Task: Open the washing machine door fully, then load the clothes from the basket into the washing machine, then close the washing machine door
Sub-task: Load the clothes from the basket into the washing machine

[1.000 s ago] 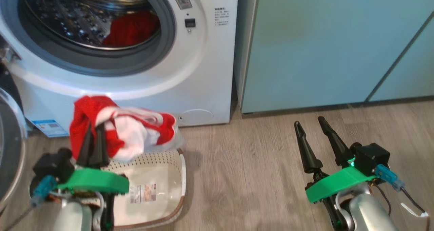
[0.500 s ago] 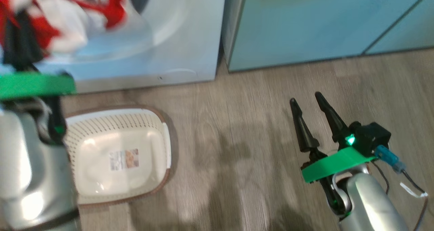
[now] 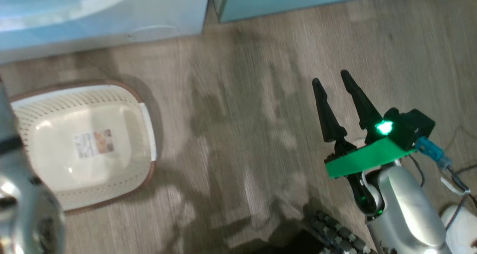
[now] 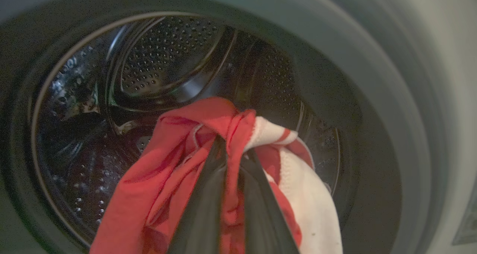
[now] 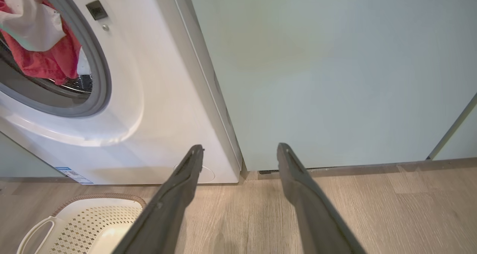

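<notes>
Fingers (image 4: 201, 216) of the left gripper (image 4: 233, 148) are squeezing almost all the way together, and they are pinching the clothes (image 4: 160, 179) between them. The red cloth is hanging down on one side of the fingers, and the white bit with red trim is hanging down on the other. The bundle is being held up right in front of the round mouth of the washing machine (image 4: 454, 78) (the shiny drum (image 4: 167, 60) with its many little holes is showing just behind it). Whether the cloth is touching the drum cannot be told.

The right gripper (image 3: 331, 77) is hanging over the wooden floor (image 3: 242, 97), well apart from the washing machine. Its two dark fingers are standing wide apart and are holding nothing. A green light (image 3: 384, 127) is glowing near their base.

The basket (image 3: 141, 108) is sitting on the floor near the front of the washing machine, off to the left of the right gripper. The sticker (image 3: 93, 144) on its bottom is showing.

Farther back, in the right wrist view, the grey ring (image 5: 101, 67) is running around the washing machine's mouth, with red and white cloth showing at the opening. The pale teal cabinet (image 5: 316, 78) is standing just beside the washing machine.
</notes>
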